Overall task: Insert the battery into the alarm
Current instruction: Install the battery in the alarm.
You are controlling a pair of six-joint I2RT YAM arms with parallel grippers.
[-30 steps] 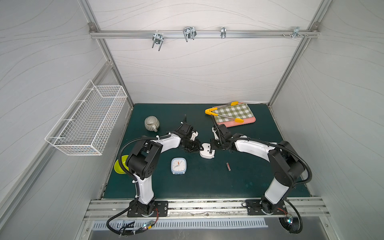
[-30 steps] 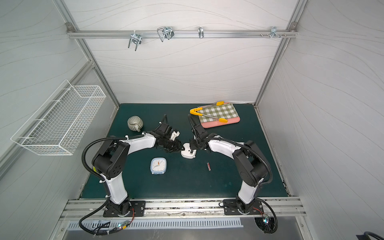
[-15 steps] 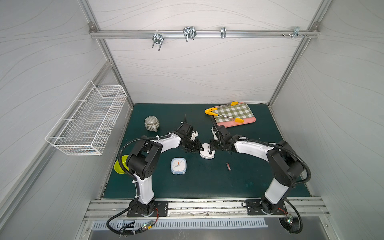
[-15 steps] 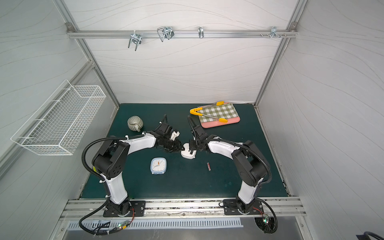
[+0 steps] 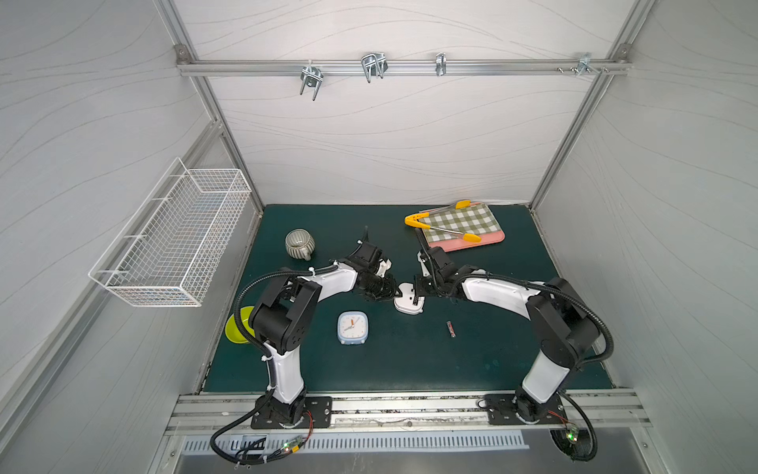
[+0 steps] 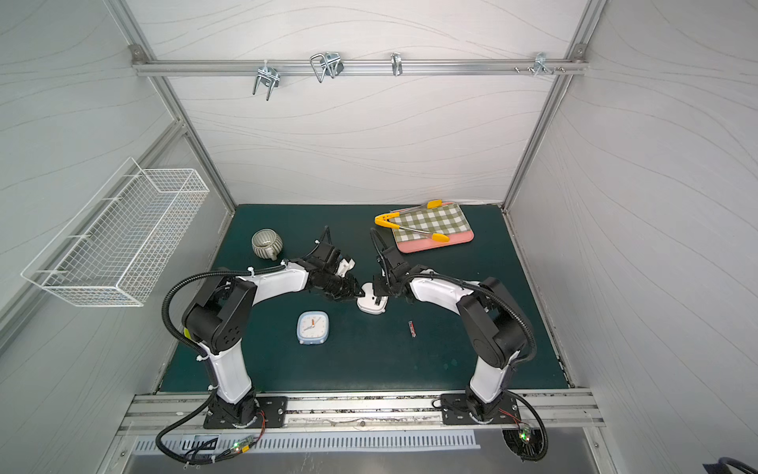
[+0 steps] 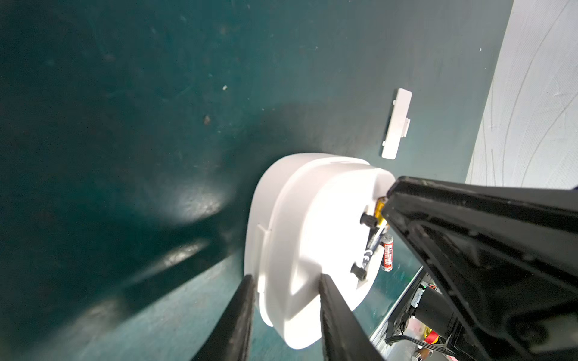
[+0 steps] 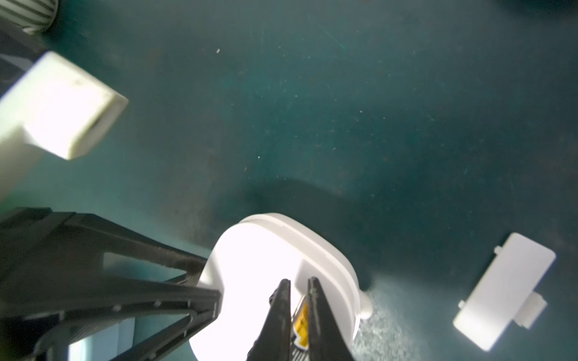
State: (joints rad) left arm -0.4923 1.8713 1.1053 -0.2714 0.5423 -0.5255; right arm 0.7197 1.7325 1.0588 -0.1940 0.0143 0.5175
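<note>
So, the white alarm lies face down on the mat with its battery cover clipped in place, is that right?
Not quite: the battery cover is off, lying on the mat beside the white alarm, as the right wrist view shows. The rest stands.

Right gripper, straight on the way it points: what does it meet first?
The alarm, almost at once: the right gripper is poised at its back, holding the battery. Whether they touch yet is unclear.
</note>
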